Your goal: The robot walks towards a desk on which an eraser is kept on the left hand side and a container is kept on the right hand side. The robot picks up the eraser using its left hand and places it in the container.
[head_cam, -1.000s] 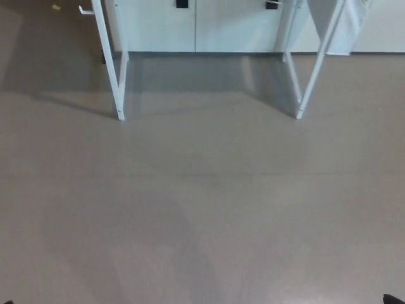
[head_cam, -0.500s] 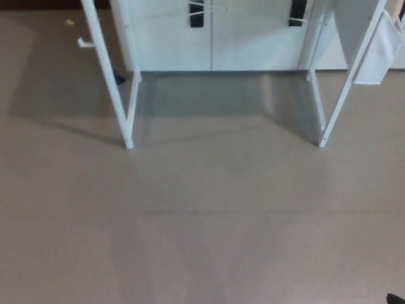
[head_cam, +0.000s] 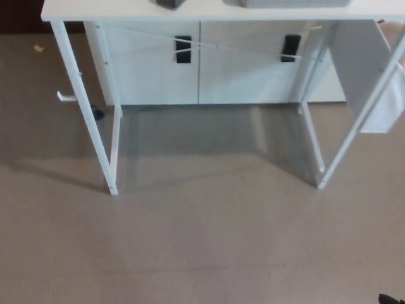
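eraser (head_cam: 169,3) on desk (head_cam: 114,11) near edge; no hand visible.

**Desk edge in view up top**

White desk (head_cam: 126,11) seen at top of frame, w/ thin white legs planted on grey floor (head_cam: 202,240). Dark eraser (head_cam: 169,3) seen on desktop left-centre, grey container (head_cam: 294,2) to its right, both cropped by frame edge.

White cabinet (head_cam: 199,63) with two black handles (head_cam: 183,49) behind the table (head_cam: 82,10) legs, grey-brown floor (head_cam: 202,240), small yellow scrap (head_cam: 38,48) far left.
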Motion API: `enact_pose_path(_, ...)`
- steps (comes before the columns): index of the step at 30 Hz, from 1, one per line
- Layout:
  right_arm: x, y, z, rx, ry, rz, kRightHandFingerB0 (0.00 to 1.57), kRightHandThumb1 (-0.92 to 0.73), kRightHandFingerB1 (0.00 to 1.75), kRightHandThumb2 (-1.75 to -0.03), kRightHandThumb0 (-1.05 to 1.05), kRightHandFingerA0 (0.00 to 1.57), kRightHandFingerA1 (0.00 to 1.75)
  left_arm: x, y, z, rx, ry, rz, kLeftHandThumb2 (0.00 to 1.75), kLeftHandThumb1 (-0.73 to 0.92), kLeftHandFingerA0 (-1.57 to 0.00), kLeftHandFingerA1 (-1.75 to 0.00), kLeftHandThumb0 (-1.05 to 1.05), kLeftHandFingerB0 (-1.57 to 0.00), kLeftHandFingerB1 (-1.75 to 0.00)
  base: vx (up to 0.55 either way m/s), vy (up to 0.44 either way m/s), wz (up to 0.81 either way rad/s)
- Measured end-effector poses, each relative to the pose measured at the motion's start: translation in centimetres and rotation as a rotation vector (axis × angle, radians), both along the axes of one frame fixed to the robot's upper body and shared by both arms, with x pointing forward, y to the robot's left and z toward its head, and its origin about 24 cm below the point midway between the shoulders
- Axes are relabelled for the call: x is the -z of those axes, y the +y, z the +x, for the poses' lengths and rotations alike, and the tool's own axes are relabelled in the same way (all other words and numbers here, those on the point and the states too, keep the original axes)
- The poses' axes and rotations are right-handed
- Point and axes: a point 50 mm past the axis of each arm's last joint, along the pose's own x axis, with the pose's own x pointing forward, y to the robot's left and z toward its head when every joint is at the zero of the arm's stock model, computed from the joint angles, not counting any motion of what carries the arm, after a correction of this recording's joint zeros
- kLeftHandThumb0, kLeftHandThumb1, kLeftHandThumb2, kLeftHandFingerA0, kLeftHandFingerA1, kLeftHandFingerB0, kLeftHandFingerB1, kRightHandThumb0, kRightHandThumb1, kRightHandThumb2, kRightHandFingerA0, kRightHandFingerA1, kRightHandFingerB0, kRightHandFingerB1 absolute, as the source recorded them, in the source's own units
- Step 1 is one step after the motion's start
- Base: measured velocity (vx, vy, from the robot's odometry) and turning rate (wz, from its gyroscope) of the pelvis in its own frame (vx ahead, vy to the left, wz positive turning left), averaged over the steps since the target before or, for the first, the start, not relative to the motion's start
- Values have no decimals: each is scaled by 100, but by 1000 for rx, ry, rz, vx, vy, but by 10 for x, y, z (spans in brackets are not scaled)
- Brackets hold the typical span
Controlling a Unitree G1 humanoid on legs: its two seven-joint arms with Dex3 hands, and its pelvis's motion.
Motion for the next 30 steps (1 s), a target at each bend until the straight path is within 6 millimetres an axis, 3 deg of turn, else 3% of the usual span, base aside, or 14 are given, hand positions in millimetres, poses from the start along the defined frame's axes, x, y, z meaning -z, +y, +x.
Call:
enact_pose_path(3,-2,0,5,-4,-14,-3,0,-56,25,-60,-4,4,35,1,-3,3,3,-7,-6,77,45,-2,-26,-13,0,-17,493,-81,1)
enact_pose_path(5,-4,-1,9,-6,-26,-8,4,-49,15,-74,-5,5,33,0,-4,6,6,-18,-5,76,44,-1,-25,-12,0,-18,445,-107,5)
enact_pose_path(7,-4,-1,11,-9,-32,-9,0,-57,24,-59,-6,4,34,1,-4,5,4,-16,-7,76,44,-1,-25,-11,0,-18,415,-89,-4)
enact_pose_path(8,-4,-1,11,-10,-32,-10,5,-50,15,-73,-8,6,32,1,-4,4,2,-12,-8,76,44,-1,-25,-12,0,-18,401,-74,-5)
enact_pose_path(10,-4,-1,10,-10,-30,-10,6,-52,15,-69,-10,7,37,2,-4,3,0,-9,-8,76,44,-2,-26,-11,0,-19,396,-63,-14)
enact_pose_path(11,-3,-1,8,-10,-25,-10,5,-51,15,-69,-9,6,38,2,-4,1,-2,-6,-8,57,55,-2,-25,-7,-2,-21,394,-50,-27)
enact_pose_path(12,-3,-1,6,-13,-19,-12,5,-52,16,-69,-9,6,38,2,-4,0,-3,-3,-8,57,55,-1,-27,-8,0,-23,396,-38,-24)
enact_pose_path(13,-2,-1,5,-15,-14,-14,2,-58,26,-57,-9,8,37,3,-4,-2,-3,0,-8,76,44,-1,-26,-11,-1,-19,270,142,-16)
enact_pose_path(14,-1,0,3,-18,-8,-16,1,-57,27,-58,-7,8,38,3,-4,-3,-2,1,-8,59,54,-4,-26,-8,-4,-20,230,187,-29)
enact_pose_path(15,0,0,2,-19,-4,-17,1,-56,26,-60,-5,7,38,3,-5,-5,-1,4,-8,71,46,-5,-29,-14,-6,-17,309,206,-22)
enact_pose_path(16,0,1,1,-19,-2,-16,5,-57,21,-60,-6,7,37,4,-6,-6,2,5,-9,56,55,-4,-31,-14,-2,-25,515,276,50)
enact_pose_path(18,2,8,2,-24,-2,-2,1,-58,27,-58,-8,8,38,1,-5,-2,14,-19,4,68,48,-7,-31,-16,-7,-17,503,254,-27)
enact_pose_path(22,3,11,4,-32,-5,1,1,-57,26,-58,-6,8,39,0,-8,1,16,-46,4,66,50,-7,-33,-13,-7,-19,116,137,1)
enact_pose_path(30,14,14,-28,-13,66,17,0,-57,26,-58,-11,5,36,16,-35,-24,-1,-5,-68,58,56,-12,-37,-8,-9,-24,53,-22,1)
